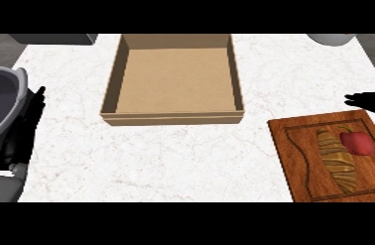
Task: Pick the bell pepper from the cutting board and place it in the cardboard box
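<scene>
Black right hand (363, 99) hovers open above cutting board (307, 159).

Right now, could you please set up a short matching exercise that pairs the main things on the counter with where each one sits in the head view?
Things:
1. bell pepper
2. cardboard box
3. cutting board
4. right hand

Places:
A. upper middle of the counter, open and with nothing inside
B. right edge of the view, above the board
C. lower right corner of the counter
D. on the board, near its right side

Pairs: 1-D, 2-A, 3-C, 4-B
</scene>
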Action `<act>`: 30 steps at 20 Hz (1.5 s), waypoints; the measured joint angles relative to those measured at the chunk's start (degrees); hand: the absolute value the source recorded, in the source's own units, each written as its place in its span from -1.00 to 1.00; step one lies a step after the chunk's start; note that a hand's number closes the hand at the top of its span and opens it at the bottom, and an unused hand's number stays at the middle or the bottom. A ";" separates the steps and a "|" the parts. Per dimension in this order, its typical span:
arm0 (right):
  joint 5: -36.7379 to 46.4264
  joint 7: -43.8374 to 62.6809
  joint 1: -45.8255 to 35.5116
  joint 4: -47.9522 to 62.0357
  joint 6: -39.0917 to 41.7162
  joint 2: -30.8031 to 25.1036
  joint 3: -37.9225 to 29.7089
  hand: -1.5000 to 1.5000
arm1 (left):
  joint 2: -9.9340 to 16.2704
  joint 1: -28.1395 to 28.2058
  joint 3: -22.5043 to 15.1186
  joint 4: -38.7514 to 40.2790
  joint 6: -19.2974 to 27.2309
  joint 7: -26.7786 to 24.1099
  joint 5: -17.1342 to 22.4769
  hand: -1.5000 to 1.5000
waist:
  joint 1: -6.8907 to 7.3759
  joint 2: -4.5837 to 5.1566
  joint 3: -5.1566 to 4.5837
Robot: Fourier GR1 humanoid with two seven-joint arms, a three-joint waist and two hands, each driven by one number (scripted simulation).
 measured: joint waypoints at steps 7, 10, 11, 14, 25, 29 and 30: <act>6.79 0.12 -2.44 3.72 -1.08 4.88 -0.55 -1.00 | -1.78 0.10 2.51 0.14 -1.29 0.78 -2.40 0.00 | -0.75 -0.13 -0.03; 8.59 -0.30 -1.71 3.65 -1.15 5.52 -1.52 -1.00 | -2.32 0.14 3.99 1.42 -2.70 -0.38 -3.11 0.00 | -0.97 -0.16 -0.03; 9.22 -1.01 -1.73 4.08 -1.15 5.58 -1.91 -1.00 | -2.28 -0.12 4.57 1.51 -3.13 -0.16 -3.43 0.00 | -0.99 -0.16 -0.03; 10.15 -1.61 -1.48 3.64 -0.53 6.46 -3.24 -1.00 | -2.59 1.64 5.65 -0.78 -3.74 0.32 -4.31 0.00 | -0.98 -0.21 -0.02; 9.58 -1.30 4.13 -6.34 2.31 7.13 -5.02 -1.00 | -4.78 1.95 8.09 -1.44 -5.48 1.32 -7.23 0.00 | -1.30 -0.31 -0.06; 11.65 2.02 6.76 -10.94 3.50 7.74 -4.46 -1.00 | -4.87 2.72 9.13 -3.34 -6.66 2.39 -7.76 0.00 | -1.31 -0.32 -0.06; 12.15 3.47 6.78 -12.21 4.63 7.91 -4.44 -1.00 | -5.08 2.48 9.39 -3.39 -6.82 2.47 -7.89 0.00 | -1.34 -0.30 -0.04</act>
